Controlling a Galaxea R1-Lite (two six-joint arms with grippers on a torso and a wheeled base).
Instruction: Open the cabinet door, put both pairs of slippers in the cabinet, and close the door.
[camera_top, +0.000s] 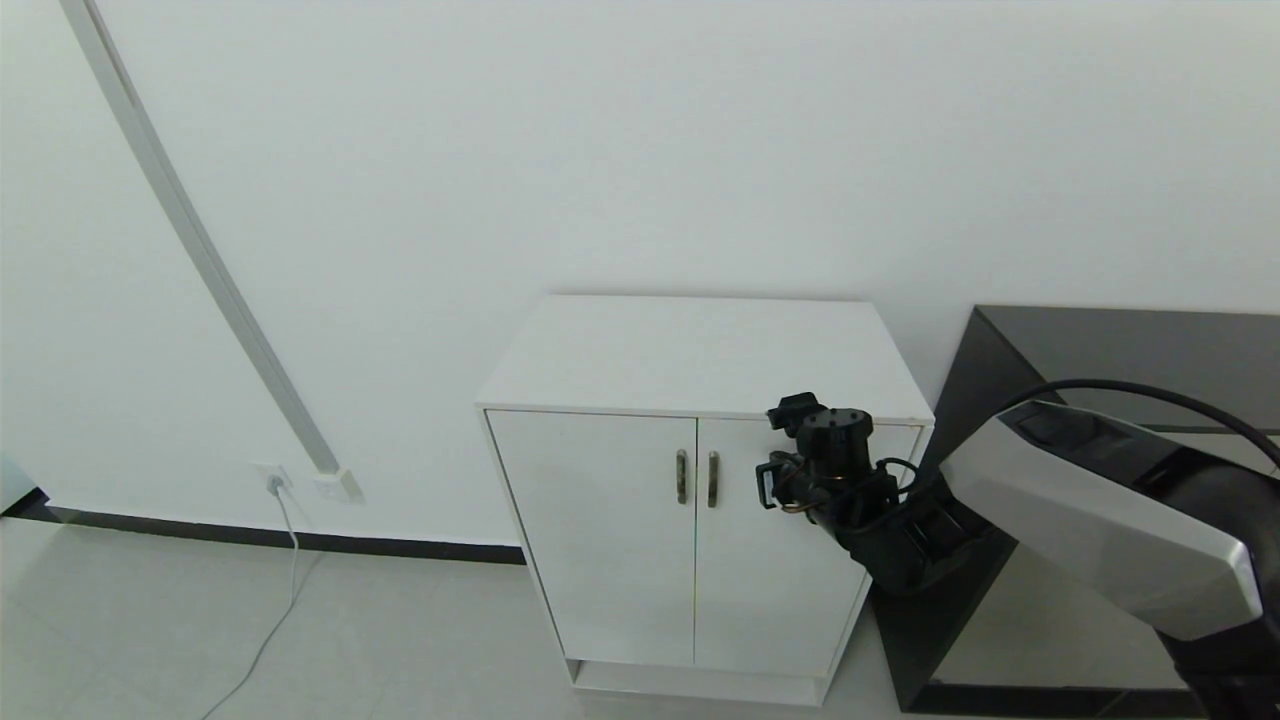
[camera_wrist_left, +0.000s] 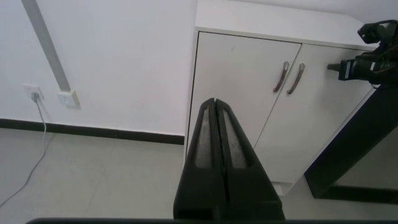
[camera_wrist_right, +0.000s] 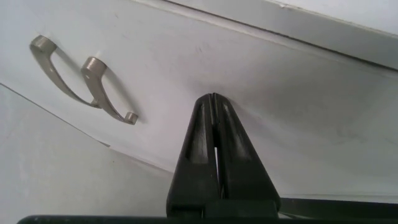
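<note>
White 2-door cabinet (camera_top: 700, 350) stands shut against a plain wall (camera_top: 600, 150), with both grippers clenched on nothing.

The cabinet is a boxy piece of smooth matte white board with a flat top. 2 slim, curved brushed-metal handles (camera_top: 682, 477) sit either side of its centre seam. The right gripper (camera_wrist_right: 214, 101), 2 black tapered fingers pressed together, points at the cabinet's right door (camera_top: 760, 590) just beside the handles; whether it touches the door I cannot tell. The left gripper (camera_wrist_left: 214, 106), same shape and also closed empty, hangs in front of the cabinet, well apart from it. Pale grey glossy floor (camera_top: 150, 620) lies under the cabinet. Left of the cabinet, a flat grey conduit (camera_top: 200, 240) slants down the wall to a socket (camera_top: 272, 478) with a white cable (camera_top: 290, 570). Just right of the cabinet stands a glossy black block-shaped unit (camera_top: 1100, 350).
</note>
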